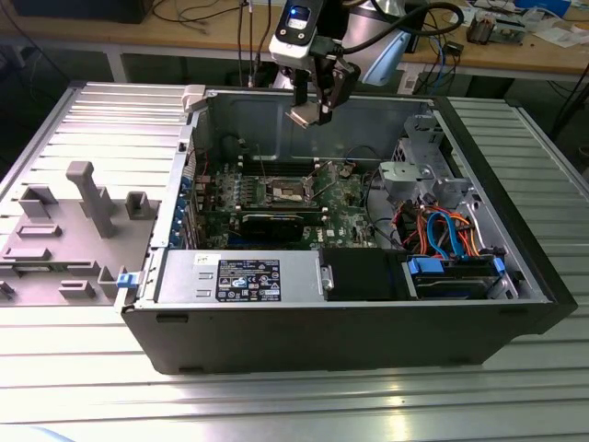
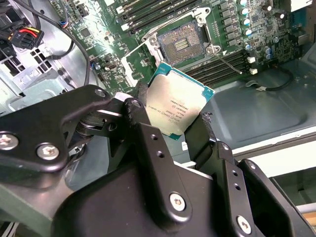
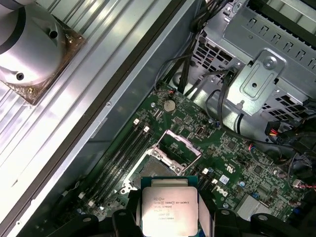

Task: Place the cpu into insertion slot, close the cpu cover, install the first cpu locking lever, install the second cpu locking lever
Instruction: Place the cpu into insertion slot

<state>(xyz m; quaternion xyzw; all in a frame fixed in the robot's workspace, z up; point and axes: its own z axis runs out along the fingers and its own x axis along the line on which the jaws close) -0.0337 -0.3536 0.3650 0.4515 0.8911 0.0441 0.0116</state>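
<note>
Cpu (image 2: 178, 106): clamped by opposite edges in gripper (image 1: 317, 107); I see arm (image 1: 373, 32) hanging high above open case (image 1: 322, 324), chip tilted, silver face up, well above insertion slot (image 1: 283, 191).

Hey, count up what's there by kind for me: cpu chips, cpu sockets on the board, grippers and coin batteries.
cpu: 1
insertion slot: 1
gripper: 1
coin battery: 1
Total: 4

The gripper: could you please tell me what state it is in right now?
The gripper is closed on the cpu, holding it in the air above the motherboard.
</note>
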